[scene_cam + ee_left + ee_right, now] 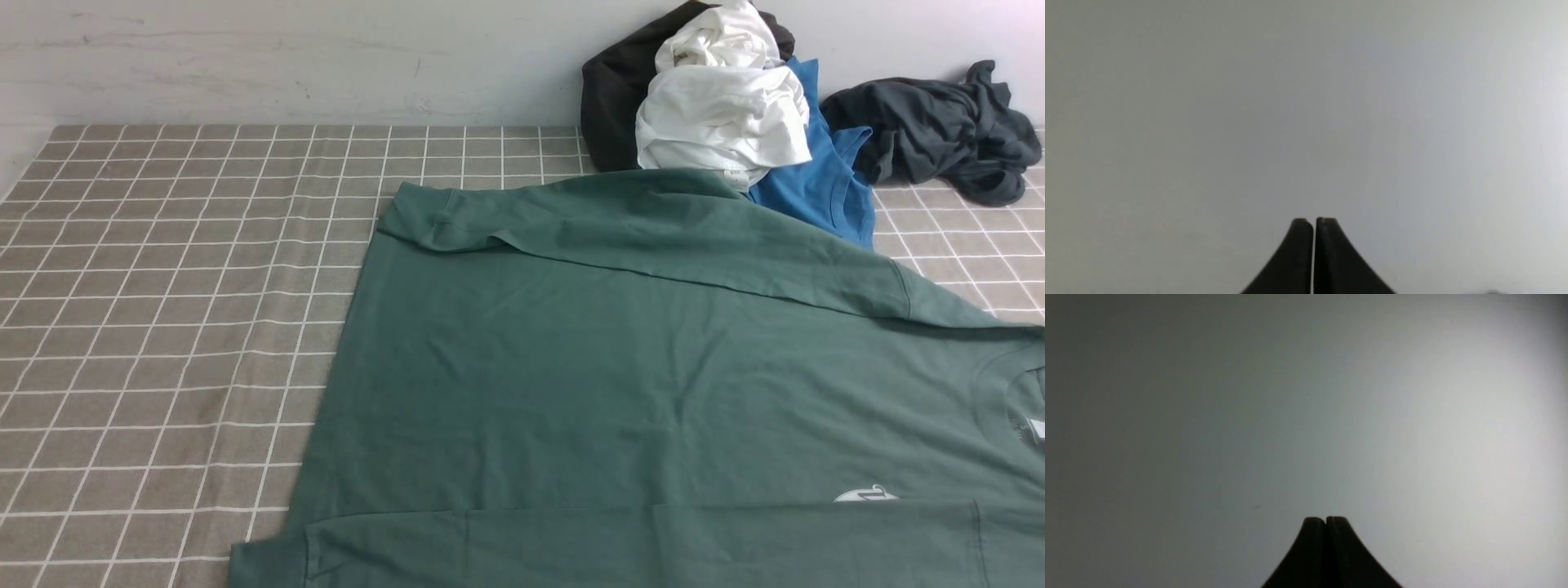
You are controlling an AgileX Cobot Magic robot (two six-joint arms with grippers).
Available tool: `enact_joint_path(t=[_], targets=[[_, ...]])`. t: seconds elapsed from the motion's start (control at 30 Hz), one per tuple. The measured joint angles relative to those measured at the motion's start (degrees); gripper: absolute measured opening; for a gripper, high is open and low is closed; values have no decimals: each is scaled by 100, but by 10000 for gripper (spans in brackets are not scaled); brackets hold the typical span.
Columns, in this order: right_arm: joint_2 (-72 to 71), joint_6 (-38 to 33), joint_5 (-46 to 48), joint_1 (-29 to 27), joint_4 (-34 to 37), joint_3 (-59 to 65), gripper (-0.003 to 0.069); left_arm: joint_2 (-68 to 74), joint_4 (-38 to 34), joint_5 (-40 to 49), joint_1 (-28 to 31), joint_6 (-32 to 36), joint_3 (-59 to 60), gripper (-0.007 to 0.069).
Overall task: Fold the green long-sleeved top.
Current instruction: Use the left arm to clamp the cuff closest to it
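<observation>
Black tips of the left hand (1314, 220) are pressed together, closed and holding nothing, with plain grey in front of them. The right hand (1325, 518) is closed and holding nothing too. In the front view, the green long-sleeved top (620, 367) lies spread on the checked worktop (163, 327). It fills the middle and lower right of the frame. Its small white logo (867, 494) is near the bottom right. At the upper right sit a white garment (718, 106), a blue shirt (816, 188), a black garment (612, 90) and a dark grey garment (939, 131).
</observation>
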Motion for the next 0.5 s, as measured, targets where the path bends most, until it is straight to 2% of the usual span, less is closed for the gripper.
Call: enact_joint_path(t=[0.07, 0.13, 0.27, 0.3, 0.37, 0.47, 0.5], targets=[[433, 256, 753, 0, -294, -325, -14, 381, -8, 620, -22, -1, -115, -7], [1034, 644, 2040, 0, -415, -666, -14, 893, -147, 1675, -134, 17, -144, -7], [1782, 708, 3897, 313, -74, -782, -14, 1771, -714, 3327, -439, 481, -144, -7], [1815, 691, 3969, 313, -40, -782, -14, 1873, -752, 3474, -458, 524, -144, -7], [2328, 255, 4818, 780, 536, -787, -14, 2564, -1284, 4216, -684, 1184, -144, -4], [2976, -618, 5420, 1292, 1079, -787, -14, 3386, -1746, 4501, -802, 1793, -144, 31], [3024, -676, 5451, 1363, 1140, -787, -14, 3439, -1776, 4506, -802, 1833, -144, 31]])
